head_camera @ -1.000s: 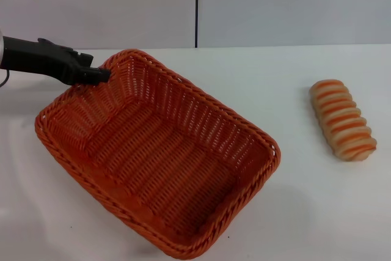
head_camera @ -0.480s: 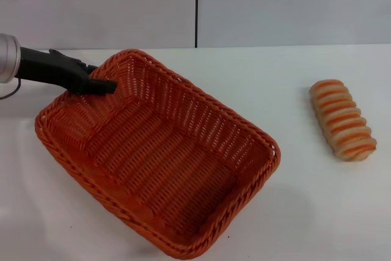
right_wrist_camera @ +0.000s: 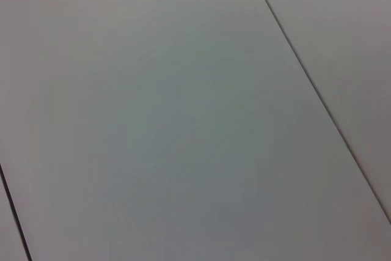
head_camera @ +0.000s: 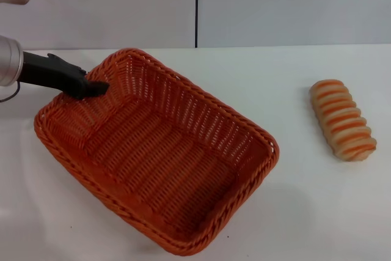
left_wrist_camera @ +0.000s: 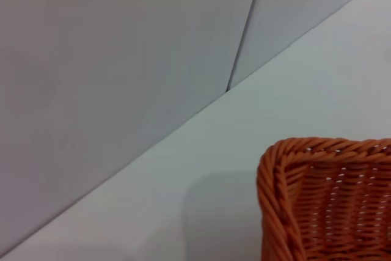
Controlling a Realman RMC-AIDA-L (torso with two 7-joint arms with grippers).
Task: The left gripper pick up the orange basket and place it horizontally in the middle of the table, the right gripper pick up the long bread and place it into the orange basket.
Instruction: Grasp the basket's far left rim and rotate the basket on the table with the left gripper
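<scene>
The orange basket (head_camera: 165, 163) lies at an angle on the white table (head_camera: 263, 71), left of centre, and nothing is inside it. My left gripper (head_camera: 101, 87) reaches in from the left and its tip sits at the basket's far left rim, over the inner wall. A corner of the basket (left_wrist_camera: 317, 212) shows in the left wrist view. The long bread (head_camera: 342, 120) lies alone on the table at the right, well apart from the basket. The right gripper is out of view; its wrist view shows only grey wall panels.
A grey panelled wall (head_camera: 275, 4) with a dark vertical seam stands behind the table. Bare tabletop lies between the basket and the bread.
The left arm has lowered a little at the basket's far left rim. The basket has shifted only slightly. The bread has not moved.
</scene>
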